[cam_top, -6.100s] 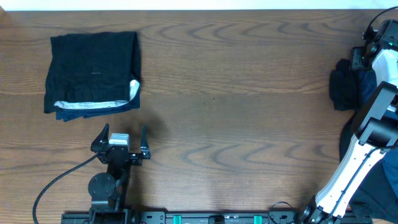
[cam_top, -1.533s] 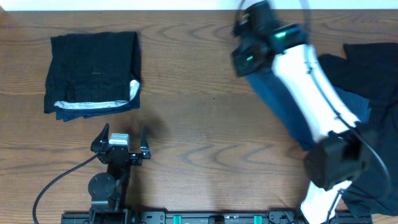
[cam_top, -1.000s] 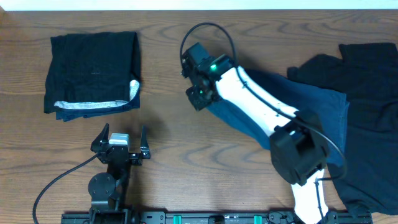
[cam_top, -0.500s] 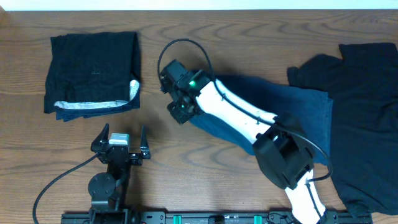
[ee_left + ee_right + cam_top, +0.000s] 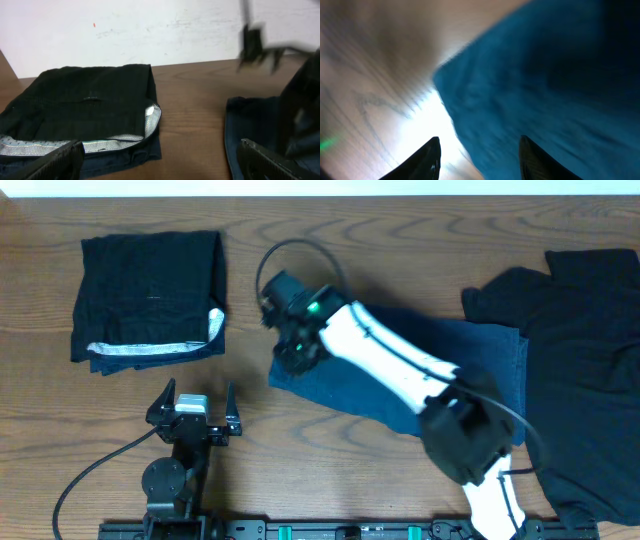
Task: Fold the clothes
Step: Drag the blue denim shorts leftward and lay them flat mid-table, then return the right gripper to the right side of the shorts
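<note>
Our right arm has dragged the shorts [image 5: 330,387] leftward to the middle of the table [image 5: 400,240], where they lie flat. Our right fingers [image 5: 431,159] stand parted over their corner, holding nothing. Our left fingers [image 5: 55,162] gape wide, empty, near the folded pile [image 5: 150,290].

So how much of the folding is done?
Done: the folded black pile with a silvery edge at the far left. In hand: the blue shorts lie spread mid-table, not folded, with the right pincer open over one edge. Left: folding those, plus the loose black garment at the right edge.
</note>
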